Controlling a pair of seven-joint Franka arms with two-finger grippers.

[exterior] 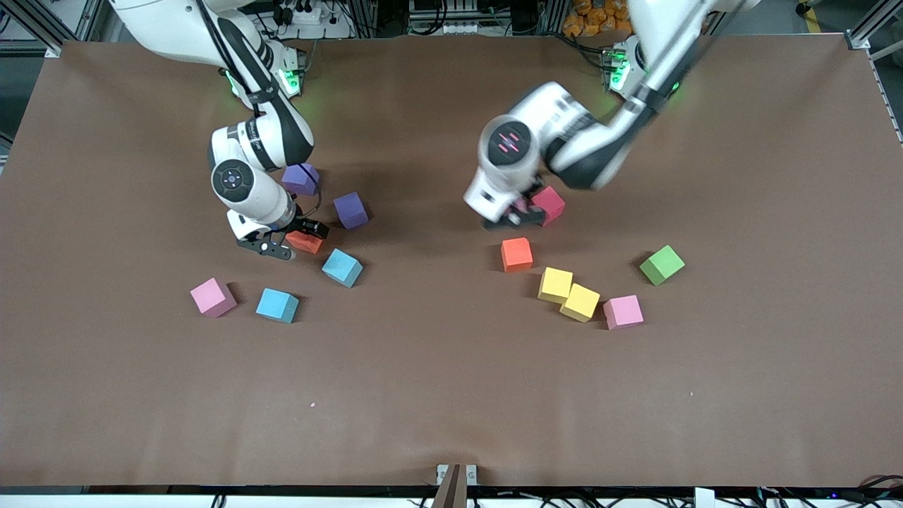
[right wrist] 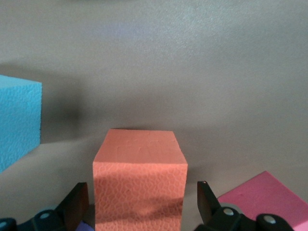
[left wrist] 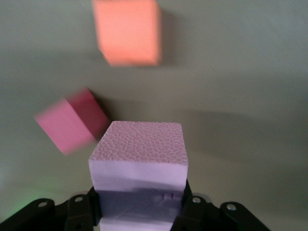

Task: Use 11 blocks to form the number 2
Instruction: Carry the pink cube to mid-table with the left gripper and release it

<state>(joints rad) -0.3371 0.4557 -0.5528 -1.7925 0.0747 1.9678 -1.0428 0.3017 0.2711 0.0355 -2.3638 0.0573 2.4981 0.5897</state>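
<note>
table (exterior: 451, 395): brown mat, blocks scattered in two groups, one toward each arm's end.
right arm: reaches down from its base, wrist bent low, gripper (exterior: 293, 238) down at the table.
left arm: elbow folded, forearm angled down to mid-table, gripper (exterior: 520, 214) well above the table, blurred.
right pincer: fingers (right wrist: 77, 204) apart, straddling an orange block (right wrist: 139, 185) that sits on the table, a thin gap on each side.
left pincer: clamped on a pink block (left wrist: 139, 154).
held pink block: top face level, sides square to the fingers; a cube, so no long axis.
crimson cube (exterior: 549, 204): just beside the left gripper, rotated corner-on.
second orange block (exterior: 516, 254): nearer the camera than the left gripper.
yellow blocks (exterior: 556, 284) (exterior: 580, 302): touching, beside the second orange block.
pink blocks on the table (exterior: 623, 312) (exterior: 213, 297): one just beside the yellow pair, one at the right arm's end.
green block (exterior: 662, 264): apart, toward the left arm's end.
light blue blocks (exterior: 342, 267) (exterior: 277, 305): near the right gripper, nearer the camera.
purple blocks (exterior: 301, 178) (exterior: 350, 210): by the right arm's wrist.
</note>
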